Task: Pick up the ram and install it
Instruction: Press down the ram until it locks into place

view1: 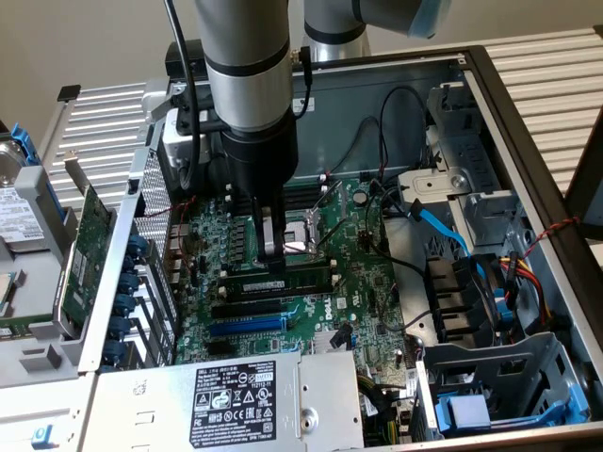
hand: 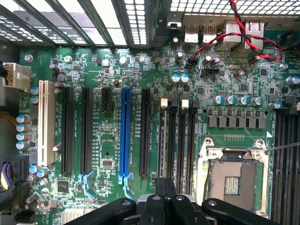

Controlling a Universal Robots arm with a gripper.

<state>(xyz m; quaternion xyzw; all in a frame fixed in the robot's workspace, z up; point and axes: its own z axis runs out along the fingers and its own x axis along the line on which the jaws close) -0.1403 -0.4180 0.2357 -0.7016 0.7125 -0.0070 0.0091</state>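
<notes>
The open steel case (view1: 528, 122) walls the work in, and its grey sheet-metal edges stand well clear of the jaws. Its floor is the board (view1: 367, 282), a flat green laminate crowded with small cylinders, square chips and long plastic slots. The arm (view1: 247, 85), a smooth grey tube ending in a black collar, comes straight down over the board's middle. The gripper (view1: 273, 252) hangs from it with its jaws clenched tip to tip, gripping nothing that I can see. Directly beneath those tips is the ram (view1: 301, 282), a long, thin, dark stick standing on edge in a slot. It carries flat black chips and a small pale sticker, and it runs crosswise under the jaws, reaching past them both ways. Whether the tips press on its upper edge or stop just short I cannot tell. Just beside the jaws on one side sits the socket (view1: 306, 243), a square metal frame with a bright lever. On the other side lie black slots (view1: 254, 306) and a blue slot (view1: 247, 325), parallel to the ram. In the wrist view the gripper (hand: 165, 183) meets over narrow memory slots (hand: 180, 136) capped by white clips (hand: 164, 102). Open room lies above the ram. Twisted red-and-black wires (hand: 239, 23) run at the board's edge, far from the jaws.
</notes>
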